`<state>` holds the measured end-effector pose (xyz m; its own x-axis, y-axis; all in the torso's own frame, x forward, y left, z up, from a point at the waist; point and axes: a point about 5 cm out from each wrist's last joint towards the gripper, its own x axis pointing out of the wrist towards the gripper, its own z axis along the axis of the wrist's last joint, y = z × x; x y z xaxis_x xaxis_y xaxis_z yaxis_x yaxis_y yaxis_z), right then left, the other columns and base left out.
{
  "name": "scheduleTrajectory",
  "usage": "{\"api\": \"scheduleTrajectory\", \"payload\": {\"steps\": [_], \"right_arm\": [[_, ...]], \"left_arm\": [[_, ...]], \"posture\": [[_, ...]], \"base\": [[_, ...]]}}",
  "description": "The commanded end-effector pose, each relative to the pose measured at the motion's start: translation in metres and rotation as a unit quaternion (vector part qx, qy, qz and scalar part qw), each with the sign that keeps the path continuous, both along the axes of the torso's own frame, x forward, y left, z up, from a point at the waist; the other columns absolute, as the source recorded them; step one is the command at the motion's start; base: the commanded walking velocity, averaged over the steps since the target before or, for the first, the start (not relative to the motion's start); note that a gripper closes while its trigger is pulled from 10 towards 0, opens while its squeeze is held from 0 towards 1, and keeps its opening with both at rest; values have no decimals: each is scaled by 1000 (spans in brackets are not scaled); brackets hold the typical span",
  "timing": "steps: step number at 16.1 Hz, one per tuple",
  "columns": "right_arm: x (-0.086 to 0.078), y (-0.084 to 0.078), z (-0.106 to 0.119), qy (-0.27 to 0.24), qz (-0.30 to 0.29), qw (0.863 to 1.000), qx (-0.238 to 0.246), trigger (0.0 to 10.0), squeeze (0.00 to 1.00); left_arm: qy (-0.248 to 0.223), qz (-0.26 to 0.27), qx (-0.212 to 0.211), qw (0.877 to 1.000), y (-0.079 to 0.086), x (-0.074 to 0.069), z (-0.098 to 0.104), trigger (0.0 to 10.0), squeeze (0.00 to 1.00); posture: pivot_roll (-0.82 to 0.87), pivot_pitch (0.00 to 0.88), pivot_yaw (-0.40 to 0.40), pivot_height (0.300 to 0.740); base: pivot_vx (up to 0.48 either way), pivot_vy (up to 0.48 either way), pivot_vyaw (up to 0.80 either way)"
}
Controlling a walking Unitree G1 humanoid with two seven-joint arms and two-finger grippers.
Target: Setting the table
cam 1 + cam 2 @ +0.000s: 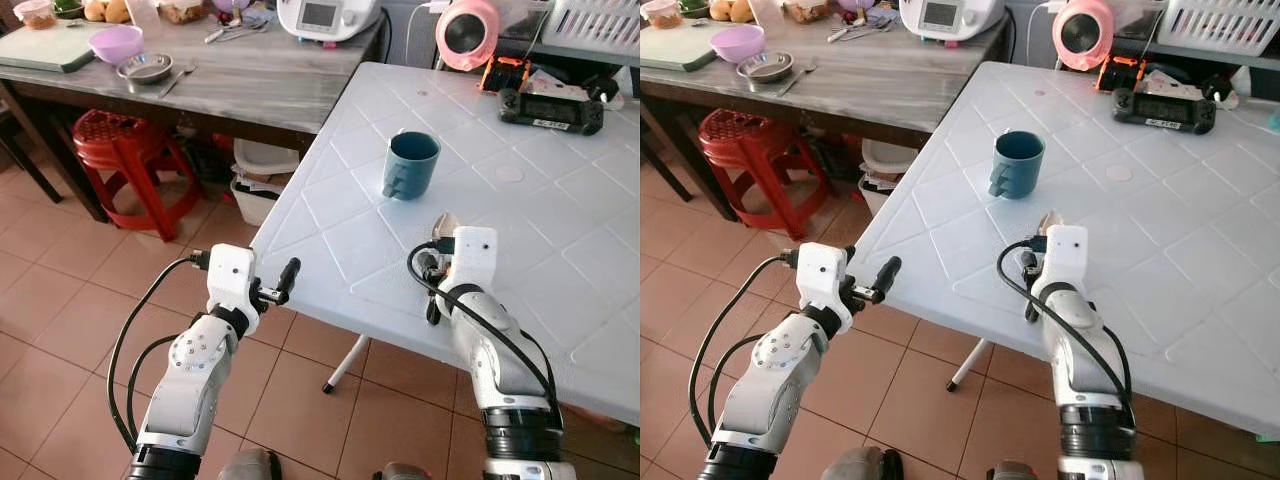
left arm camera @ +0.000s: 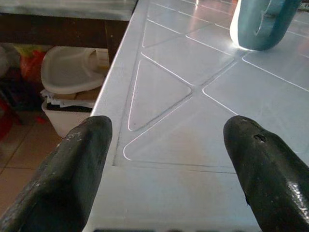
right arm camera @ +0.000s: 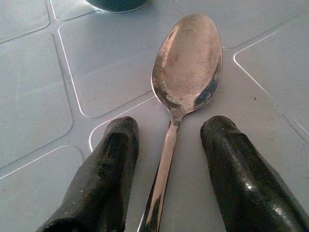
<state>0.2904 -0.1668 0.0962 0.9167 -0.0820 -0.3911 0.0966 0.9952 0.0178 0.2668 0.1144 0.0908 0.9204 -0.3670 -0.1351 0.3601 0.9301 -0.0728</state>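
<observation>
Our right gripper (image 3: 169,145) rests low on the counter (image 1: 560,250), fingers apart around the spoon (image 3: 186,72) lying near the mug (image 1: 410,165). Our left gripper (image 2: 169,145) hovers open at the edge. The thin handle could slip from our pinch.

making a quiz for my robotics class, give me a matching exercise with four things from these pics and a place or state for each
Things:
1. teal mug
2. spoon
3. purple bowl
4. red stool

Places or states:
A. under the wooden table
B. lying between the right claw's open fingers
C. upright on the white table
D. on the wooden table, beside a metal bowl

Pairs: 1-C, 2-B, 3-D, 4-A
</observation>
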Motion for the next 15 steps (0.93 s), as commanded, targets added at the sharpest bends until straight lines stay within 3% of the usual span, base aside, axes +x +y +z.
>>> {"api": "scheduleTrajectory", "payload": {"steps": [1,12,15], "right_arm": [[-14,-3,-29,78,-16,997,14,78,0],[-23,-7,-40,120,-66,987,89,0,0],[-23,-7,-37,108,-88,983,118,0,0]], "left_arm": [[7,-7,8,1000,1,0,-2,10000,0],[12,-7,8,1000,0,1,-2,10000,0],[14,-7,7,1000,0,1,-3,10000,0]], "posture": [[12,44,59,740],[7,51,60,740],[4,54,58,740]], "base": [[0,0,0],[0,0,0],[0,0,0]]}}
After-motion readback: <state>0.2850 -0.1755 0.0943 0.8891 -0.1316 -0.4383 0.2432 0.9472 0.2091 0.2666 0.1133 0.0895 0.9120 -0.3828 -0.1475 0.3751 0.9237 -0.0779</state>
